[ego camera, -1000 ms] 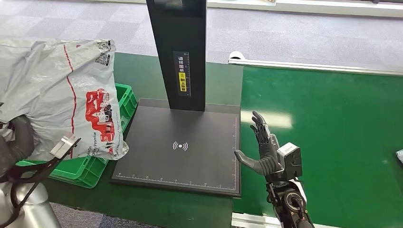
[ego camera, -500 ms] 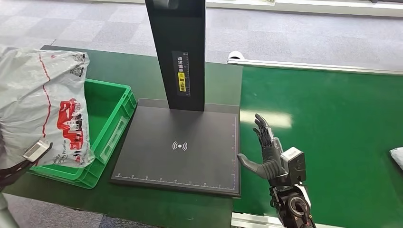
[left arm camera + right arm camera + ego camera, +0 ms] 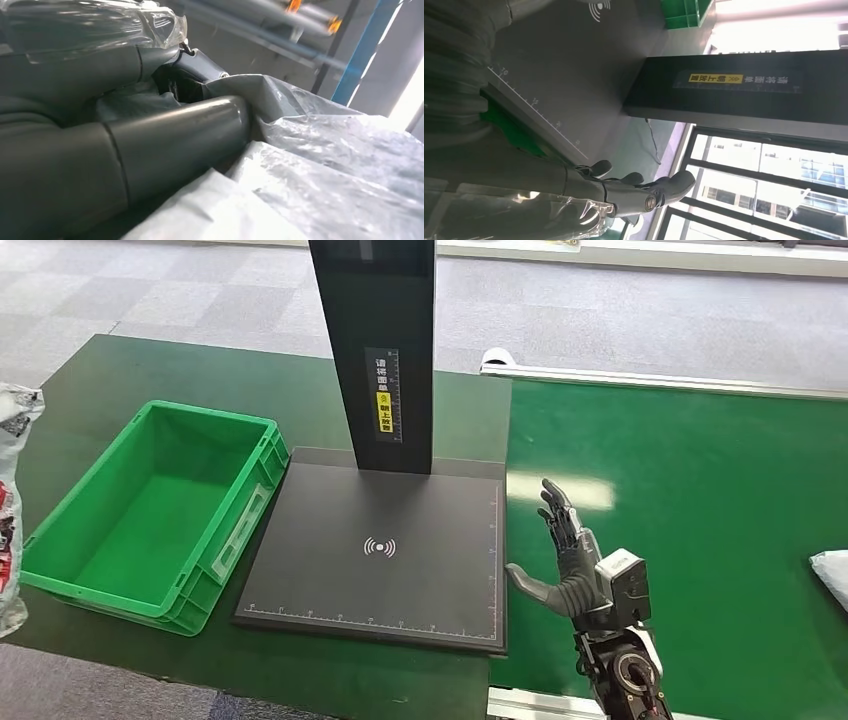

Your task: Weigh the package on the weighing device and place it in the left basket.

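The package [image 3: 10, 510], a grey plastic mailer with red print, shows as a sliver at the far left edge of the head view, hanging just left of the green basket [image 3: 60, 580] and outside its rim. In the left wrist view the left hand [image 3: 125, 145] has its thick grey thumb pressed into the crinkled grey plastic, the bag bunched around the fingers [image 3: 200, 70], so this hand is gripping the package.

The basket sits at the left of the frame on the dark green table [image 3: 120, 370], its inside bare green, its right wall just beside the weighing device [image 3: 300, 570]. That device is a flat black platform in the lower middle of the frame, with a white wireless symbol at its centre and ruler marks along its near and right edges. A tall black post [image 3: 375, 350] rises from its far side, carrying a small label with a yellow patch.

At lower right, the right hand [image 3: 565, 560] stands upright over the brighter green conveyor belt [image 3: 700, 490], just right of the platform's edge. Its fingers are spread and pointing up, thumb out toward the platform, holding nothing. At the right edge of the frame, a scrap of another pale bag [image 3: 832, 575] lies on the belt.
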You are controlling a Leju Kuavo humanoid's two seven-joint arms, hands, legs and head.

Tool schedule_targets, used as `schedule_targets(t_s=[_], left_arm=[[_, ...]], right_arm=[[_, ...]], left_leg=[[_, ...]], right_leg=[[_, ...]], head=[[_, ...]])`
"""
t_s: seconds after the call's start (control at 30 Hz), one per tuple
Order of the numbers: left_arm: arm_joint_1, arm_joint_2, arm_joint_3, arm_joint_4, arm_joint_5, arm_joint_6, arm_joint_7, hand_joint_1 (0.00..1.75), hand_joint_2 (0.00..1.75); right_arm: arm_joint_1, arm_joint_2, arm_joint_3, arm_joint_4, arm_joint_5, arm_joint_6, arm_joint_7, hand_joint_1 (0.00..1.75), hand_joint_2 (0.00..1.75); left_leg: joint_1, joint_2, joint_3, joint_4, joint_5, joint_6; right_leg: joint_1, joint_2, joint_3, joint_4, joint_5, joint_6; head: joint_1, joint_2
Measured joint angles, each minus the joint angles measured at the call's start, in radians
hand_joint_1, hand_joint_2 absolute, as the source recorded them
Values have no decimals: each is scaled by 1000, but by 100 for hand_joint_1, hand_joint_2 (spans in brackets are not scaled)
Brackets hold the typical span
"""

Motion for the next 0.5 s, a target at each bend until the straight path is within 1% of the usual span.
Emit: schedule_targets(t_s=[0.07,0.1,0.13,0.17,0.2,0.23,0.27,0.3,0.33,0.37,0.4,0.43,0.47,0.5], left_arm=[[-4,51,-8,21,0,-20,25,175,0],[-37,90,-25,60,0,-44,63,175,0],[-119,139,-60,137,0,-66,143,175,0],[-232,188,-115,251,-1,-77,273,175,0],[-359,223,-185,380,-2,-73,450,175,0],[-478,239,-275,507,-3,-62,681,175,0],[-561,238,-385,613,-4,-50,933,175,0],[-621,231,-514,701,-6,-44,1135,175,0],[-664,228,-675,780,-6,-38,1274,175,0],[-697,231,-856,848,-6,-29,1340,175,0],[-724,245,-1056,901,-6,-21,1343,175,0],[-747,274,-1256,930,-6,-15,1339,175,0],[-768,314,-1438,935,-5,-9,1337,175,0],[-789,361,-1597,923,-4,-5,1336,175,0]], right_arm=[[-12,4,-3,4,2,2,-1,0,175],[-15,4,-5,4,3,3,-1,0,175],[-18,5,-8,5,3,4,-1,0,175],[-22,5,-11,4,4,6,-2,0,175],[-27,8,-14,4,5,8,-2,0,175],[-32,12,-15,4,6,11,-2,0,175],[-35,18,-15,3,7,15,-2,0,175],[-38,23,-15,3,7,19,-2,0,175],[-38,26,-16,2,7,22,-1,0,175],[-38,27,-18,1,8,24,-1,0,175],[-38,27,-19,1,8,26,-1,0,175],[-37,27,-21,1,9,26,0,0,175],[-36,27,-22,1,10,26,0,0,175],[-35,27,-22,2,11,26,2,0,175]], left_leg=[[0,0,2,1,0,0],[1,-2,1,2,1,-1],[3,-6,0,4,2,-2],[5,-9,-1,6,3,-3],[5,-9,-2,8,4,-4],[4,-5,-1,7,5,-5],[2,4,1,6,6,-5],[2,13,2,5,6,-5],[2,19,2,4,7,-4],[3,22,-1,4,7,-5],[5,25,-6,4,7,-5],[5,30,-10,4,8,-5],[6,36,-13,4,7,-6],[5,42,-13,4,7,-6]], right_leg=[[0,0,-5,-1,0,0],[2,-2,-8,-1,0,0],[4,-6,-13,-1,0,-1],[6,-9,-17,-2,1,-2],[7,-9,-19,-2,2,-4],[6,-5,-21,-2,4,-5],[4,4,-21,-2,7,-5],[3,13,-19,-1,10,-5],[3,18,-16,0,13,-5],[3,22,-12,2,16,-5],[3,25,-10,3,18,-6],[3,30,-10,3,21,-6],[3,37,-12,4,23,-6],[3,43,-15,3,24,-6]], head=[[0,0],[0,0],[2,0],[3,0],[3,0],[3,0],[2,0],[1,0],[1,0],[0,0],[1,0],[1,0],[1,0],[1,0]])
